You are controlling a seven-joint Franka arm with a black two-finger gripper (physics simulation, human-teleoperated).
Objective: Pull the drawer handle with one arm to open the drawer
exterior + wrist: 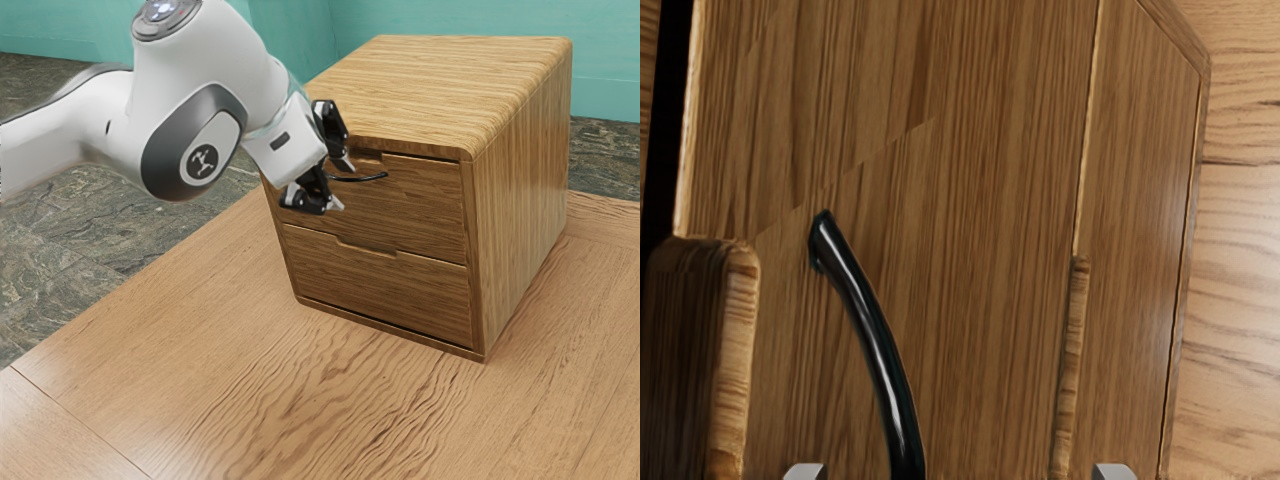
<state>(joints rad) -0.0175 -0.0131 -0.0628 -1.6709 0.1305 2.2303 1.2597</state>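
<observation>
Two fingers of the black gripper (338, 183) are spread apart, unclamped, either side of the thin black curved handle (365, 178) on the top drawer (420, 205) of the oak cabinet (450, 90), set by the wooden table (250, 390)'s far edge. Grasping is judged in hand; closing, then a straight outward pull, is called for.

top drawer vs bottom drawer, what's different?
The top drawer has a thin black handle; the bottom drawer shows none. The open gripper straddles the top drawer's handle; the bottom drawer lies below it, untouched. Both are wood fronts of the same cabinet.
</observation>
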